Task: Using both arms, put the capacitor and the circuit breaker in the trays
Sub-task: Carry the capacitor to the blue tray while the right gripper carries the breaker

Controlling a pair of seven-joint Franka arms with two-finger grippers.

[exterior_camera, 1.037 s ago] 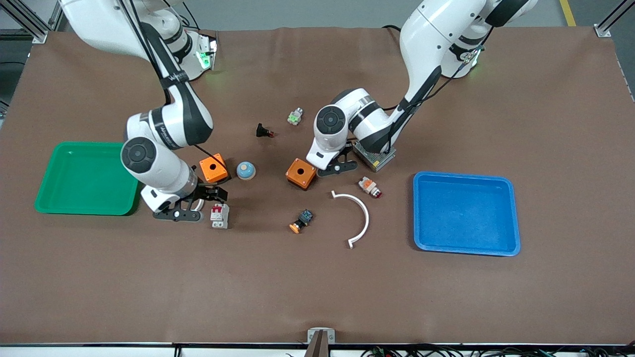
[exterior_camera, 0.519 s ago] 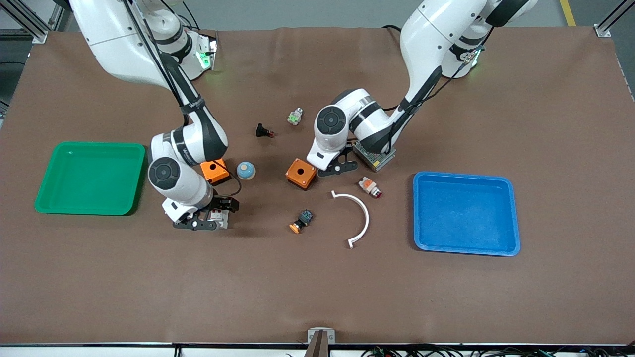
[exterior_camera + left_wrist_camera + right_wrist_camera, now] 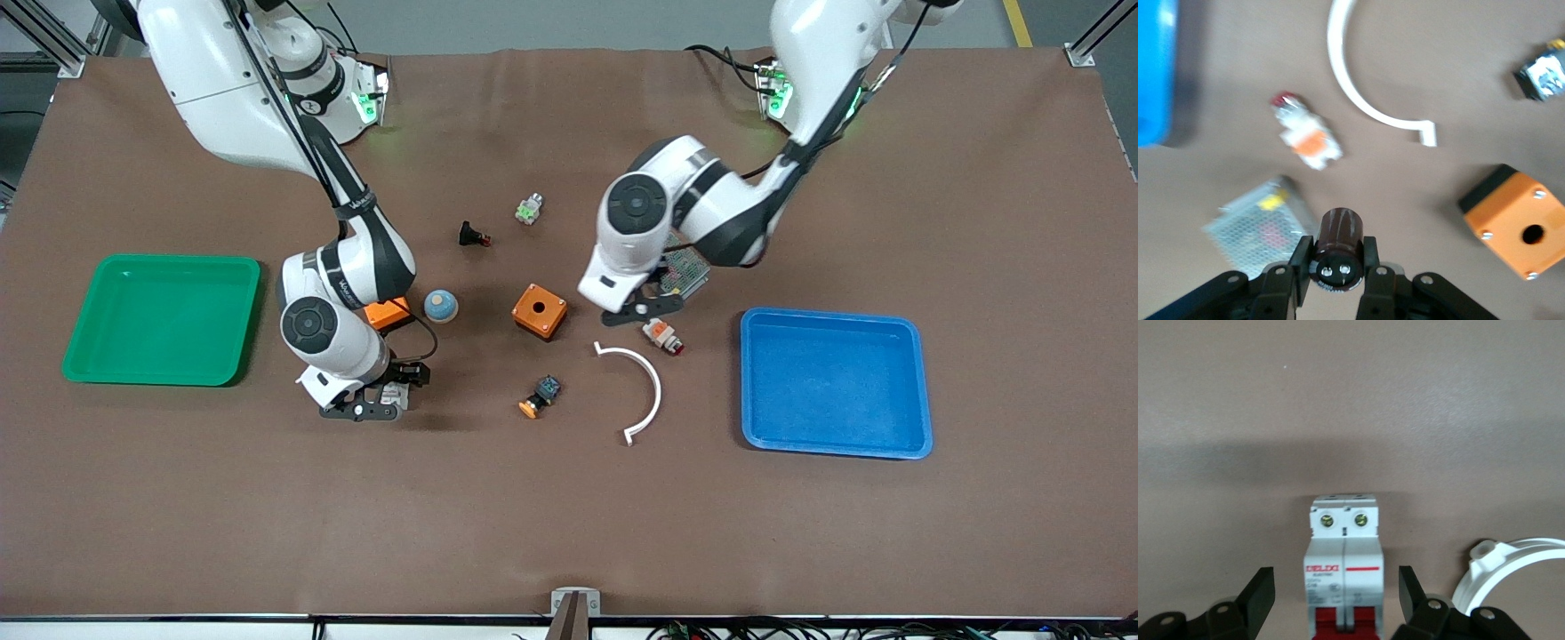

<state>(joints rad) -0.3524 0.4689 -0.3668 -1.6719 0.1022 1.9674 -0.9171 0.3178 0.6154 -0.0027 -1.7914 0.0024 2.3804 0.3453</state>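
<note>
The left gripper, over the mesh box near the blue tray, clamps the capacitor by thin contact that may slip, while the right gripper, fingers apart astride the breaker beside the white ring, could snag that ring.

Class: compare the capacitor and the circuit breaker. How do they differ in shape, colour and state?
The capacitor is a small dark cylinder; the circuit breaker is a larger white block with red switches. The left gripper is shut on the capacitor; the breaker lies on the table between the right gripper's open fingers.
</note>
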